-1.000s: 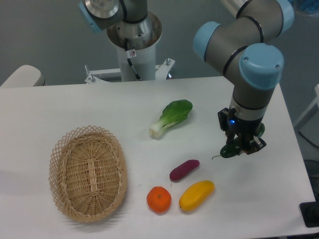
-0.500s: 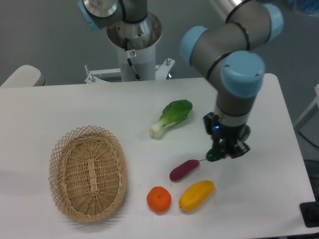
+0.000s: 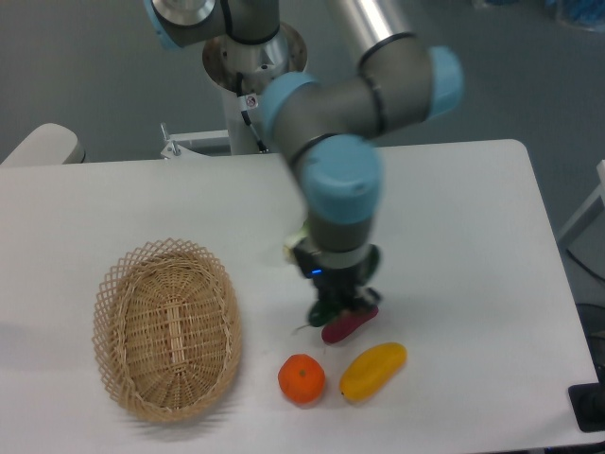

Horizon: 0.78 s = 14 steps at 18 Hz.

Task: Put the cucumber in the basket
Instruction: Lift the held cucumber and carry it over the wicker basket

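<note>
**One arm over the table, cucumber carried in the gripper**

One fixed camera view was available. The gripper (image 3: 337, 305) was seen pointing straight down near the middle of the white table (image 3: 473, 246), below a grey wrist with a blue-capped joint. Its fingers were closed on the cucumber (image 3: 324, 311), of which both dark green ends showed, at the lower left and upper right of the fingers, with a thin stem trailing out to the left. The cucumber was clear of the tabletop.

The purple sweet potato (image 3: 351, 325) was seen lying just under and to the right of the gripper, partly covered by it; the two were not in contact. The yellow mango (image 3: 372, 371) was lying just below the sweet potato, and the orange (image 3: 302, 379) was beside the mango on its left, close but apart.

The basket (image 3: 167, 327) was set on the left part of the table, well apart from the gripper, its hollow holding nothing visible. Of the bok choy, only a small pale piece of the stem (image 3: 294, 248) was visible at the left edge of the arm, the leaves being hidden behind the wrist.
</note>
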### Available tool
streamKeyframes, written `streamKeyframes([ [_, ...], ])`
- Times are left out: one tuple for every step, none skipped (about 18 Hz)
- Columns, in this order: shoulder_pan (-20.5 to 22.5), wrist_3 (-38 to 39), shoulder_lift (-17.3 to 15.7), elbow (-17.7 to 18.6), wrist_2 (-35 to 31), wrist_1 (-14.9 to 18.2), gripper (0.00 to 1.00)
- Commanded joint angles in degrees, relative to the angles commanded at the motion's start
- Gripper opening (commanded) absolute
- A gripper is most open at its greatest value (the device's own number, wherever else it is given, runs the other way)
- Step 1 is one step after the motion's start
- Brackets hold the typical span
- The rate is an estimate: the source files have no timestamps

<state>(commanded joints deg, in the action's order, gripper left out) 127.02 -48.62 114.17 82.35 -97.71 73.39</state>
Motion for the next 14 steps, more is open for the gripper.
streamKeyframes([
  [-1.59,2.63,-0.17,0.09,-0.89,0.18,0.21],
  [-3.08,6.22,-0.44,0.35,-0.64,0.27,0.21],
  [-4.49,9.48,-0.61,0.44,-0.55,0.27,0.21],
  [-5.98,12.21,-0.53,0.79,-0.55,0.27,0.21],
  [-7.21,15.02,-0.44,1.14,-0.37,0.18,0.21],
  [-8.18,18.09,-0.18,1.32,-0.28,0.18,0.21],
  [-8.98,21.43,0.26,1.32,-0.02,0.09,0.21],
  [-10.03,24.95,1.13,1.32,0.42,-0.26,0.21],
  [-10.82,28.03,1.93,1.32,0.94,-1.48,0.21],
  [-11.44,30.23,3.06,1.23,1.47,-3.40,0.22],
  [-11.88,32.60,4.12,0.97,2.17,-6.03,0.22],
  [-11.97,34.98,4.57,1.14,2.96,-7.97,0.22],
  [-12.32,36.83,5.01,1.15,3.49,-8.86,0.22],
  [-12.59,36.85,5.36,0.97,3.50,-8.87,0.22],
])
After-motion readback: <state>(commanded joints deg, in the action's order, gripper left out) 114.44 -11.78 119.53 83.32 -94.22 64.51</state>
